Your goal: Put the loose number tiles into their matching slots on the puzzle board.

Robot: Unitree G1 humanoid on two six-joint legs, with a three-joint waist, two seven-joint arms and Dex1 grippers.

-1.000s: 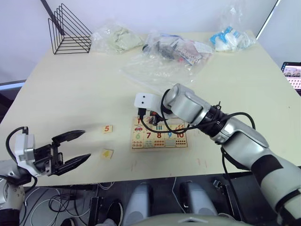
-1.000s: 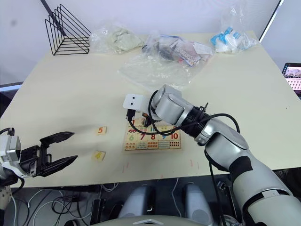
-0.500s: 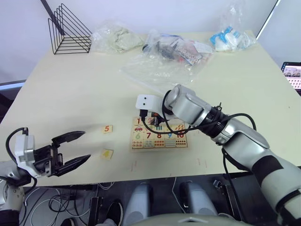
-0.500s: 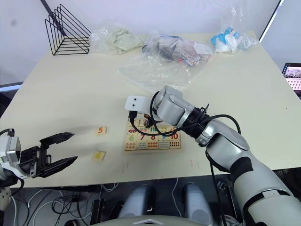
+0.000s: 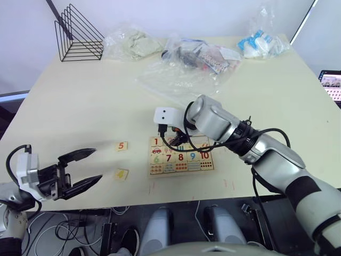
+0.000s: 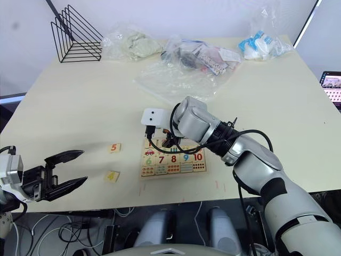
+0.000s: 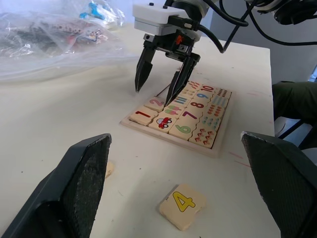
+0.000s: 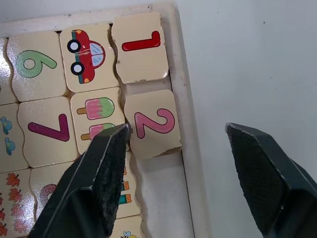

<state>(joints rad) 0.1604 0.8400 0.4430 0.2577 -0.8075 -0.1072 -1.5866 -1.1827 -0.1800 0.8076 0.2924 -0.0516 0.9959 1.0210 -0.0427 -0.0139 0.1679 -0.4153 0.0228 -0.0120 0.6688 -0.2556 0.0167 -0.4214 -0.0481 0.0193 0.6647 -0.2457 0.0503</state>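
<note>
Two loose number tiles lie on the table [image 5: 80, 101], apart from the puzzle board [image 5: 181, 155]: the 5 tile [image 5: 122, 145] and the 4 tile [image 5: 122, 173]. Look at your right gripper [image 7: 159, 88] first. Its two black fingers are spread apart and hold nothing. They hang just over the far left corner of the board, right above the 2 tile [image 8: 152, 125]. The 2 tile sits a bit crooked in its row, next to the 1 tile [image 8: 140, 48], and the slot after it looks bare. Beside them you can see the car tile [image 8: 86, 57], the 6 tile [image 8: 31, 67] and the 7 tile [image 8: 48, 130]. Your left gripper [image 5: 81, 170] is low by the near edge of the table, well apart from the board. Its fingers are spread wide and it is holding nothing. The 4 tile lies just in front of it, near its fingertips but not touching. The 5 tile is a little farther off, past the 4 tile. Beyond the right gripper, at the far side of the table, you have clear plastic bags [image 5: 186, 64] and a black wire rack [image 5: 79, 34].
</note>
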